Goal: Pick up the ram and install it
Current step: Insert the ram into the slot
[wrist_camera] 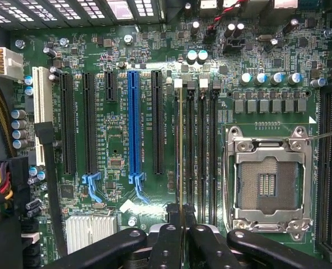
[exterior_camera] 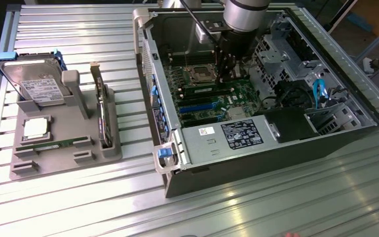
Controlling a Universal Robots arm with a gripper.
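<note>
Wrist view, nearest: noted claw (wrist_camera: 181,230) clenched on ram (wrist_camera: 181,145), the thin board pinched between two dark fingers (wrist_camera: 167,238). Seen ram edge-on only, as a pale line reaching away from the claw across the board, lined up with the outermost of the memory slots (wrist_camera: 201,145), on the side toward the blue connector (wrist_camera: 134,123). Cannot confirm seating: lower edge of ram hidden behind its own top edge, contact with slot unreadable. Chips on ram not legible from this angle. Just beyond the slots, logged socket (wrist_camera: 266,182) with metal frame and bare contacts. Exterior view: found claw (exterior_camera: 228,74) low inside case (exterior_camera: 209,170), over the board and beside the socket; ram visible there as a green stick below the dark fingers. Upper arm cut off at the picture edge. Well apart from the case, toward the exterior view's left, recorded tray (exterior_camera: 64,159) carrying spare stick (exterior_camera: 45,144) standing on edge near its front, silver chip (exterior_camera: 36,127) behind that, card (exterior_camera: 102,118) standing on edge alongside, and drive (exterior_camera: 35,84) upright at the far end.
</note>
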